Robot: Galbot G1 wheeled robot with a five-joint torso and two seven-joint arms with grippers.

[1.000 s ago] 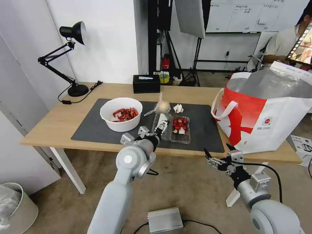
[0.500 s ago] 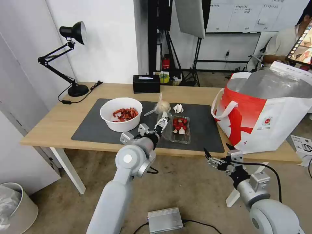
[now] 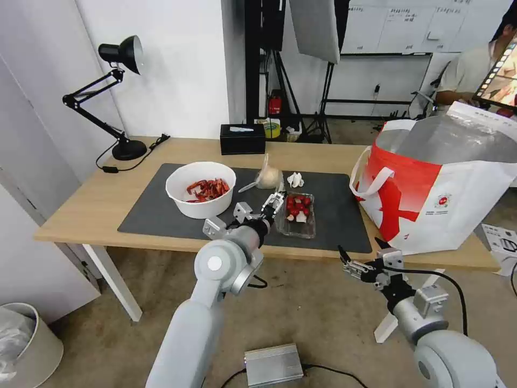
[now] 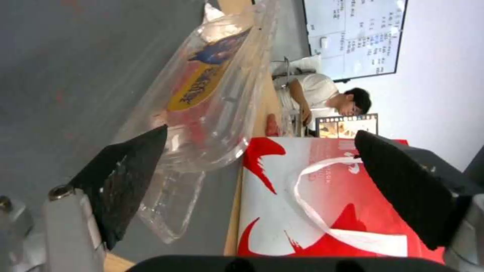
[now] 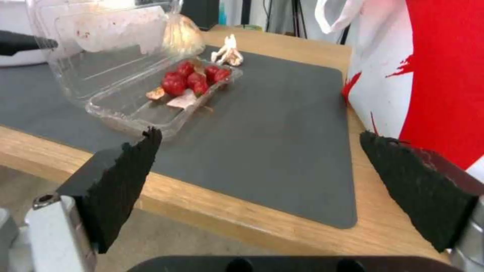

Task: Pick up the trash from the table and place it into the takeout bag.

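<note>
Lifting clamshell lid (image 3: 279, 200), left gripper (image 3: 274, 203) spread

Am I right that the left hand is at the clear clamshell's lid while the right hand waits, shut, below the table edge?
Not quite: the right hand is open, its fingers spread wide in the right wrist view. The rest holds: the left hand is at the lid of the clear clamshell, and the right waits below the table edge.

Both arms forward, tools spread.
Left tool (image 3: 273, 203) reaches over the surface (image 3: 97, 205); right tool (image 3: 360, 260) hangs below the surface's near edge, fingers apart.
</note>
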